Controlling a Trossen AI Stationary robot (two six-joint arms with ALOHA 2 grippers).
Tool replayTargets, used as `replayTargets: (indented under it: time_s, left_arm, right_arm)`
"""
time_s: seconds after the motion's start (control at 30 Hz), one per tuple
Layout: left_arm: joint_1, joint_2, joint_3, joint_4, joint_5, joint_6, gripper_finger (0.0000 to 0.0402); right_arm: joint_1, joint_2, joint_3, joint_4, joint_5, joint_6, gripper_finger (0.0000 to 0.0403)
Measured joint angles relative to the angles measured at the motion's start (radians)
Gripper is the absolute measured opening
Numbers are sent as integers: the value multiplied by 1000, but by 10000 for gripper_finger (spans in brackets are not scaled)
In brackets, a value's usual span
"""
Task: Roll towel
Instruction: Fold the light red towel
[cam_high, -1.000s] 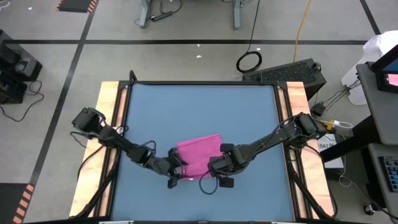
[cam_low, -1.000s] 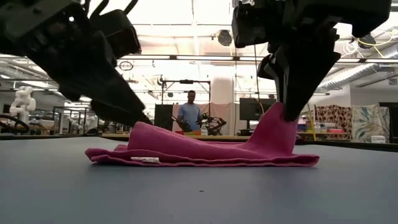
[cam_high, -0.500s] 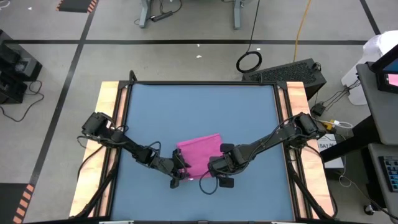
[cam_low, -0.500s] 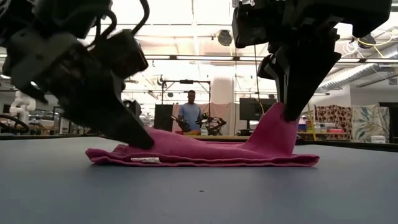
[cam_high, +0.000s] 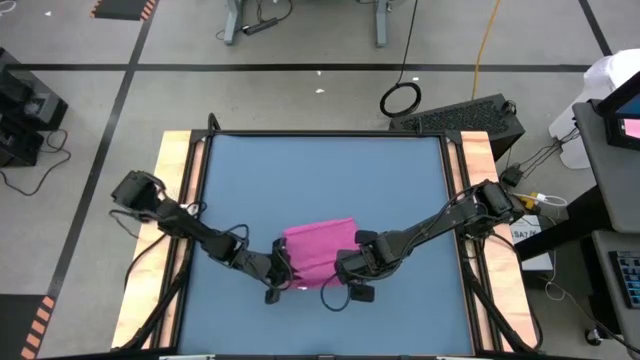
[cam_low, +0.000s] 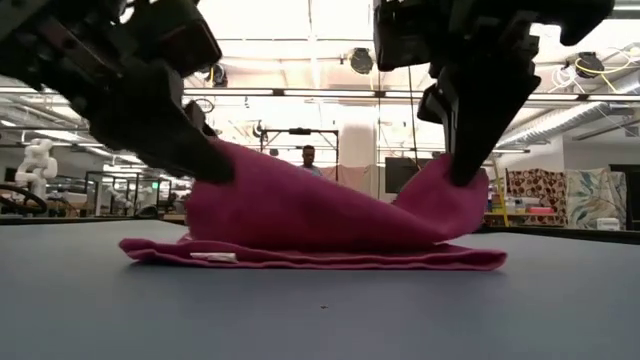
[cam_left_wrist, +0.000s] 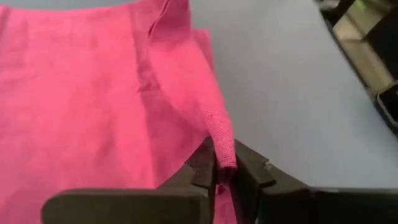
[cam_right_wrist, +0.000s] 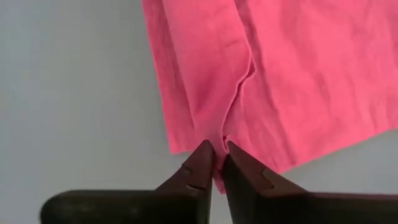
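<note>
Just below the middle of the high view, the magenta towel (cam_high: 320, 252) lies on the blue tabletop (cam_high: 320, 170), with both arms reaching in from the sides to its lower edge. The left claw (cam_high: 283, 277) sits at the towel's lower left corner and is clamped on a fold of the fabric; in the left wrist view the two dark fingers (cam_left_wrist: 205, 171) pinch a narrow ridge of cloth between them. The right claw (cam_high: 343, 268) is at the lower right corner, likewise closed on the towel's edge, seen pinched between its fingertips (cam_right_wrist: 202, 163) in the right wrist view. In the low view both corners are lifted above the tabletop, the raised layer arching over the flat layers beneath, where a small white tag (cam_low: 210, 257) shows at lower left.
</note>
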Motion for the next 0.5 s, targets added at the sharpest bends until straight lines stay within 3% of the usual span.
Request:
replayTargets:
  time_s: [0.27, 0.5]
  left_arm:
    - [-12, -164, 0, -225, -88, 55, 20]
    - [-9, -319, 0, -396, -198, 129, 20]
  right_arm:
    - [-2, -8, 0, 17, 4, 0, 6]
    - [-30, -42, 1, -4, 84, -19, 5]
